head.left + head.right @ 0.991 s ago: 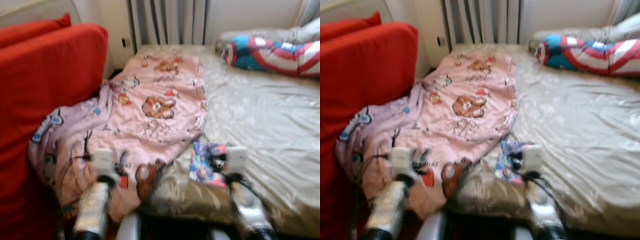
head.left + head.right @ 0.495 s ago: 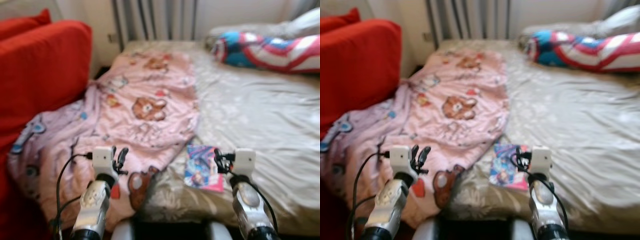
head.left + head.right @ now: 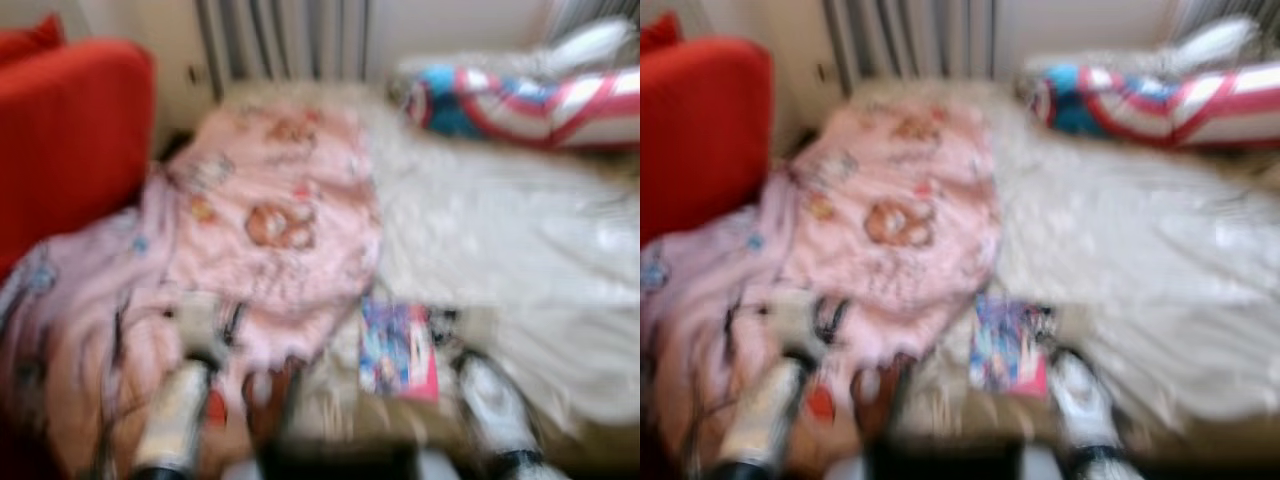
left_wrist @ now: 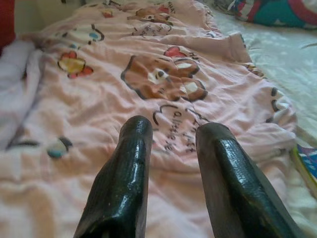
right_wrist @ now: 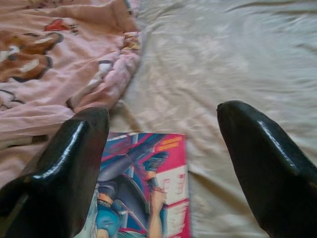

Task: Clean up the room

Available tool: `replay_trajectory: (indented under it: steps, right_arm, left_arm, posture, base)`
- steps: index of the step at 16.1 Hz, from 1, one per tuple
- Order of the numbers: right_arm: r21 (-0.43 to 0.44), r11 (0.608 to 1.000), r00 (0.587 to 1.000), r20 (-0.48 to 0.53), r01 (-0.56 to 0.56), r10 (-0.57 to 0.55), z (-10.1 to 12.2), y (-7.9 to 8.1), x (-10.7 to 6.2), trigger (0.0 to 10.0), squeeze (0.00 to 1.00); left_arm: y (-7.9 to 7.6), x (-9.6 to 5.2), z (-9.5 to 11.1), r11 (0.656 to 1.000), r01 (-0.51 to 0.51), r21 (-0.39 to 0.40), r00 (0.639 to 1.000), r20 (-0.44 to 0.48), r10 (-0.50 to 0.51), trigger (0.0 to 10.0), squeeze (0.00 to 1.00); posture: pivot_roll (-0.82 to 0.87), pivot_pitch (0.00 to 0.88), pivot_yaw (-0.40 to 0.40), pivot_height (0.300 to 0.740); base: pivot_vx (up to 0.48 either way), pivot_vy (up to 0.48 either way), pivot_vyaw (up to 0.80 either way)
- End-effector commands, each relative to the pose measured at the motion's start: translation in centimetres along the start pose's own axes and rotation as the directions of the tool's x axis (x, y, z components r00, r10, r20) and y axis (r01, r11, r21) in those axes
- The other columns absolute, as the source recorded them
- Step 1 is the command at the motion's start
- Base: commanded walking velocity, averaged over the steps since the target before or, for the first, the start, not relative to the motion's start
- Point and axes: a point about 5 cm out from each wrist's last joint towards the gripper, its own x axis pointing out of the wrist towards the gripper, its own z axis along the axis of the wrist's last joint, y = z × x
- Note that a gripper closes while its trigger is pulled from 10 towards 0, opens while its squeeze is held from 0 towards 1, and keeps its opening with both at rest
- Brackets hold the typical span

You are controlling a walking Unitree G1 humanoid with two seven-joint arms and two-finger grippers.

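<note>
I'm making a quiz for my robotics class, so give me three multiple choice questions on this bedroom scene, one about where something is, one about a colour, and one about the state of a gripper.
1. Where does the comic book lie?
A. on the beige sheet, beside the pink blanket's edge
B. on top of the red cushion
C. on the floor

2. What colour is the big cushion on the robot's left?
A. blue
B. red
C. green

3. How do the right gripper's fingers stand?
A. shut on the comic book
B. shut on the sheet
C. open, holding nothing

Answers: 1 A, the right wrist view shows it flat on the sheet next to the pink blanket. 2 B, it is plainly red in the eye views. 3 C, a wide gap shows between the fingers.
</note>
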Motion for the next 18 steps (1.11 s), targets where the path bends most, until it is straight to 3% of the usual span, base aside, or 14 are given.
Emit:
replay_trajectory:
  steps: [1,6,8,9,10,12,13,14,18]
  right_arm:
    - [0.02,0.999,0.997,-0.074,0.026,-0.024,-1.1,-1.3,-0.2,10.0,0.0]
    - [0.113,0.994,0.988,-0.157,0.007,0.01,-1.0,-0.1,0.8,10.0,0.0]
    - [0.149,0.988,0.981,-0.179,-0.044,0.071,-1.0,1.3,1.0,10.0,0.0]
    - [0.155,0.986,0.979,-0.181,-0.062,0.09,-1.0,1.6,1.0,10.0,0.1]
    - [0.182,0.979,0.976,-0.18,-0.089,0.122,-1.0,2.2,1.1,10.0,1.0]
    - [0.195,0.979,0.975,-0.198,-0.065,0.104,-1.6,2.4,0.8,10.0,1.0]
    - [0.215,0.977,0.978,-0.205,-0.003,0.049,-1.9,1.9,0.6,10.0,0.15]
    - [0.225,0.974,0.979,-0.204,0.032,0.015,-2.0,1.7,0.6,10.0,0.0]
    - [0.261,0.963,0.983,-0.184,0.071,-0.023,-2.3,1.2,0.2,10.0,0.0]
  left_arm:
    - [-0.9,0.3,0.3,1.0,0.03,-0.007,1.0,0.008,-0.03,10.0,0.0]
    - [-0.8,0.2,1.2,0.999,0.043,0.0,0.998,0.035,-0.043,10.0,0.0]
    - [-0.9,-0.2,1.7,0.998,0.061,0.009,0.997,0.047,-0.062,10.0,0.0]
    - [-0.9,-0.2,1.8,0.998,0.063,0.011,0.997,0.049,-0.064,10.0,0.0]
    - [-1.0,-0.3,2.0,0.998,0.066,0.014,0.997,0.05,-0.067,10.0,0.0]
    - [-0.9,-1.0,2.3,0.997,0.071,0.02,0.996,0.052,-0.072,10.0,0.0]
    - [-0.9,-1.0,2.3,0.997,0.077,0.024,0.996,0.041,-0.078,10.0,0.0]
    - [-0.8,-1.2,2.3,0.997,0.076,0.026,0.996,0.035,-0.077,10.0,0.0]
    - [-0.7,-2.3,2.3,0.996,0.08,0.032,0.997,0.009,-0.08,10.0,0.0]
  posture:
    - [0.0,0.04,0.033,0.598]
    - [0.05,0.085,0.052,0.598]
    - [0.07,0.115,0.067,0.598]
    - [0.07,0.119,0.068,0.598]
    - [0.08,0.127,0.073,0.598]
    - [0.09,0.159,0.089,0.598]
    - [0.1,0.172,0.096,0.598]
    - [0.1,0.177,0.099,0.598]
    - [0.12,0.208,0.111,0.598]
  base:
    - [0.0,0.0,0.0]
    - [0.0,0.0,0.0]
    - [0.0,0.0,0.0]
    - [0.0,0.0,0.0]
    - [0.0,0.0,0.0]
    - [0.0,0.0,0.0]
    - [0.0,0.0,0.0]
    - [0.0,0.0,0.0]
    - [0.0,0.0,0.0]
